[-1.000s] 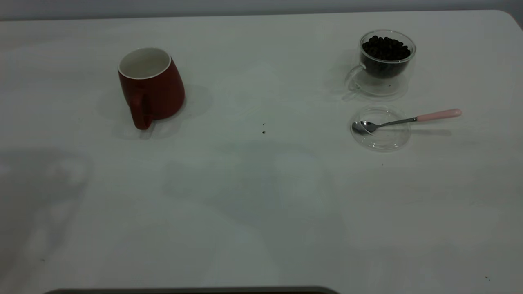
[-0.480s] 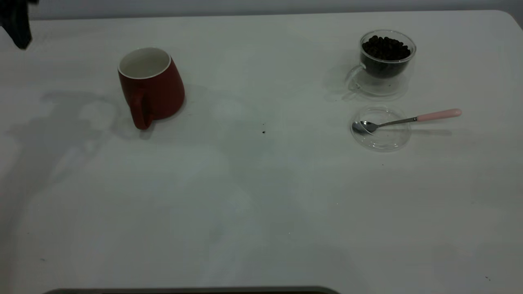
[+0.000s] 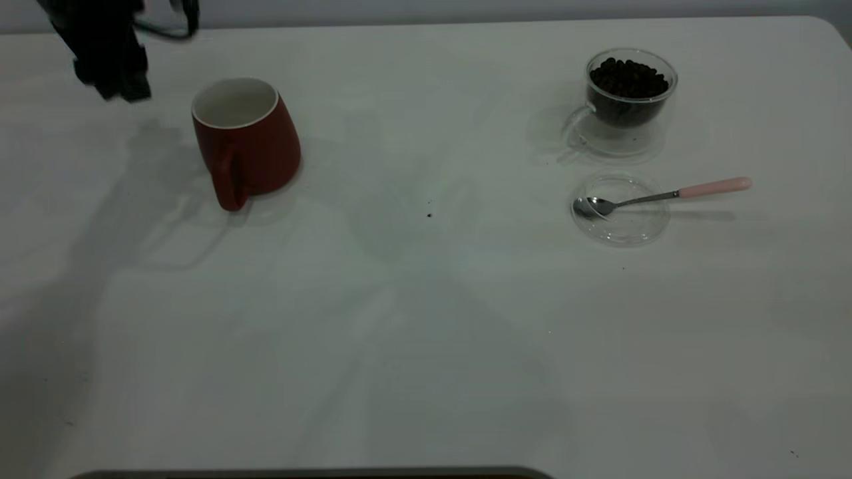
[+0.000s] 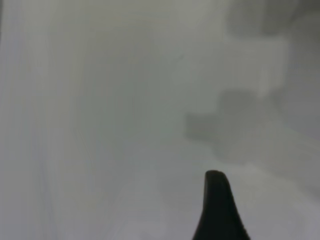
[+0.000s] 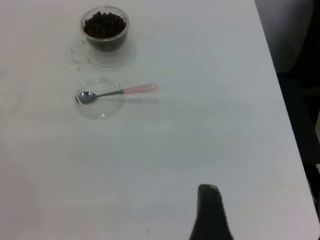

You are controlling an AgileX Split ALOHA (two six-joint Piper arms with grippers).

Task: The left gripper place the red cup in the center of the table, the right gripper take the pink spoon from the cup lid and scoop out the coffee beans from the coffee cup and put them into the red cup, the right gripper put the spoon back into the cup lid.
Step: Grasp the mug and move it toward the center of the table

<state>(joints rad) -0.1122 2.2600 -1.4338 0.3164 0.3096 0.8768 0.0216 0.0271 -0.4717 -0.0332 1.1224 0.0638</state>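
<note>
Red cup (image 3: pixel 245 141) stands upright on the white surface (image 3: pixel 426 319), untouched, handle toward the camera.

The left hand (image 3: pixel 110 63) hangs above the surface just beside the red cup, on its outer side; I cannot tell how wide it is; well apart from the red cup sits the coffee cup (image 3: pixel 629 93) full of beans; just in front of that, the cup lid (image 3: pixel 620 209) holds the pink spoon (image 3: pixel 665 195), handle pointing away from the red cup; the right hand's spread I cannot tell.

Probably a lab test setup — a bare white bench (image 3: pixel 426 346) against a plain grey wall (image 3: pixel 466 10) — nothing homely around.
</note>
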